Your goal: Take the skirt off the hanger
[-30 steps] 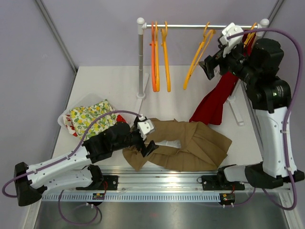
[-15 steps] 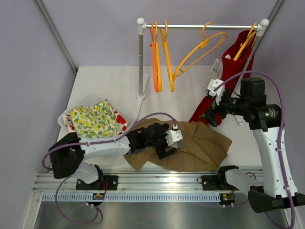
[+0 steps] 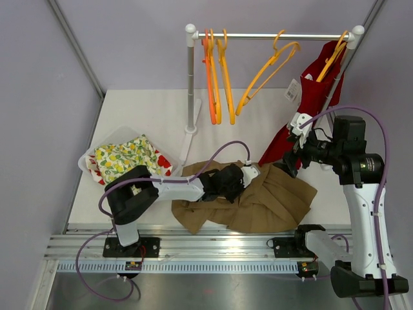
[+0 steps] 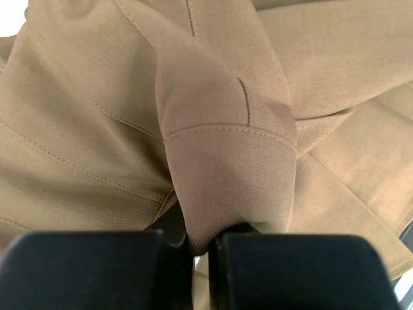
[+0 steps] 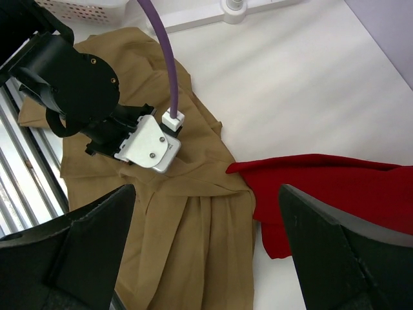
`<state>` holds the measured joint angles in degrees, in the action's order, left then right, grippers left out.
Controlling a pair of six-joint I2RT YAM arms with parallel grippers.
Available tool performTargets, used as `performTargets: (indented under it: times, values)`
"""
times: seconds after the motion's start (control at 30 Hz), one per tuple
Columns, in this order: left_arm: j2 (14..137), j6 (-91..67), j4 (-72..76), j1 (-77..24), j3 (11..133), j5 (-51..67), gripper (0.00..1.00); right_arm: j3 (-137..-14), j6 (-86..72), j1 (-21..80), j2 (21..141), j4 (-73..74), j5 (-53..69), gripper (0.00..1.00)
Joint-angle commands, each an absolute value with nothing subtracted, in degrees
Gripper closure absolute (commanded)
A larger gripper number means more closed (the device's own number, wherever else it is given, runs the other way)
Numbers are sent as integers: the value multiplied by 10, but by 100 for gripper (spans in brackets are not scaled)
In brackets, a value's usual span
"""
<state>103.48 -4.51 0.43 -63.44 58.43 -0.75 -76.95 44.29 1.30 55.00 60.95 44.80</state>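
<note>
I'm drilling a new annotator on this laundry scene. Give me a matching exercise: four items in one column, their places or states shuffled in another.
Items
1. tan skirt
2. red garment
3. lemon-print cloth
4. mid-rail yellow hanger

Places or states
A. in the white basket at the table's left
B. hanging bare on the rail
C. hanging at the rail's right end
D. lying on the table, a fold pinched by the left gripper

Pairs: 1-D, 2-C, 3-A, 4-B
</note>
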Motion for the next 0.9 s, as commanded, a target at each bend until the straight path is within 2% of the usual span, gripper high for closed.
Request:
performTargets:
  times: [0.0,0.17,0.33,0.47,0.53,0.67,0.87]
  values:
    - [1004,-56,68,-644,571,-27,100,-766,426,4,538,584,475,1]
    - [840,-14,73,-685,509,-83,100,-766,410,-18,532,579,462,1]
    - [615,-51,-89,-700,532,-198,100,-760,384,-37,529,564,461,0]
    - [483,-62,-201,-700,589,-325,100,-752,369,-48,528,550,462,1]
    - [450,-37,-248,-700,647,-394,100,-750,361,-56,530,544,464,0]
    - [433,86,-246,-700,748,-516,100,-742,343,-71,530,529,478,1]
    - [485,354,-72,-696,852,-637,100,-733,332,-85,526,514,480,1]
